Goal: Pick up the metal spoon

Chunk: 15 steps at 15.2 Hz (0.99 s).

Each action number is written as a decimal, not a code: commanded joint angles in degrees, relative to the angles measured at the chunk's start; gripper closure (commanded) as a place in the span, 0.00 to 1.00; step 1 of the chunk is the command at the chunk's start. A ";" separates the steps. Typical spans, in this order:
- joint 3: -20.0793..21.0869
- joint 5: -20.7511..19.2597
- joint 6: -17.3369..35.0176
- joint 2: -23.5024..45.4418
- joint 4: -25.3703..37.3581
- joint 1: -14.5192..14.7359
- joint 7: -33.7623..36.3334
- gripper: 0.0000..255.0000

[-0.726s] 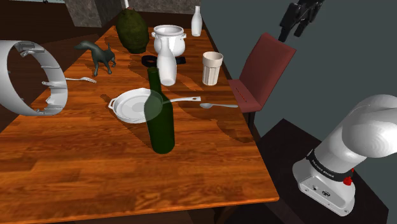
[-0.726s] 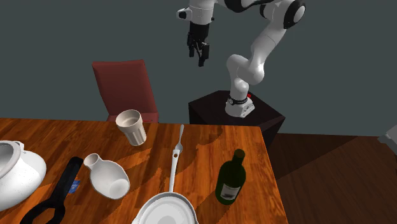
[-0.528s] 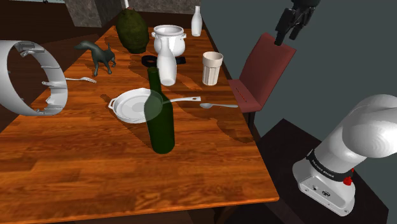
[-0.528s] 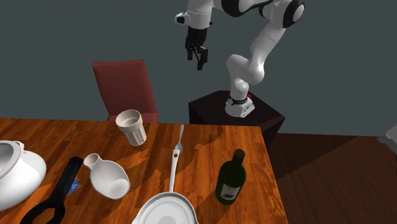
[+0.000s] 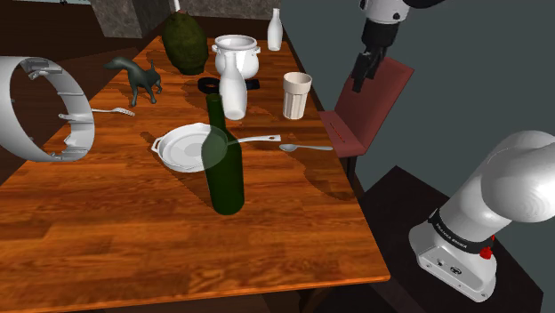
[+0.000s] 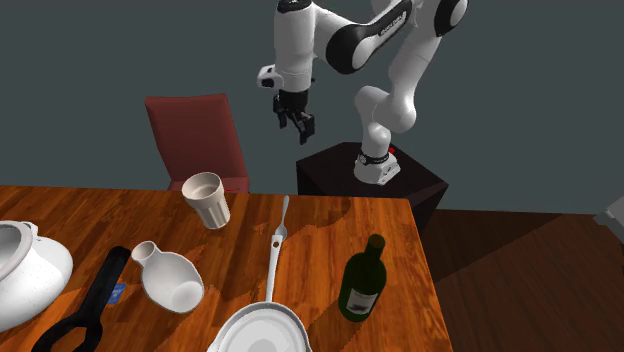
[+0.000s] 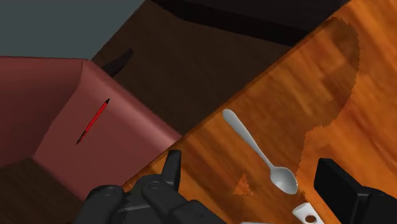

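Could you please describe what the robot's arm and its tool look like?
The arm is made of white, rounded segments with dark joints. Near its foot it has a black band and a small red mark. The tool is all black, with two blocky fingers.

In the shoulder view a white ring-shaped object (image 5: 40,111) runs off the left edge. A dark green jug (image 5: 185,43) and the arm (image 5: 384,18) are cut by the top edge. At centre the green bottle (image 5: 222,173) covers part of the white pan (image 5: 178,147). A black object (image 5: 208,84) behind the white vase (image 5: 233,89) is mostly hidden.

In the second exterior view a white pot (image 6: 25,275) leaves the left edge. A grey scrap (image 6: 612,215) at the right edge is too little to name.

In the wrist view the frame cuts off the fingers (image 7: 340,188). A thin red item (image 7: 93,121) on the chair (image 7: 127,133) is too small to identify.
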 commanded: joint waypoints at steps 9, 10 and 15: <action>1.63 -4.50 12.88 18.60 0.73 3.19 -9.19 0.00; 1.88 -5.10 14.08 20.54 0.96 3.44 -9.90 0.00; 3.18 -8.73 19.64 30.40 2.65 4.60 -12.87 0.00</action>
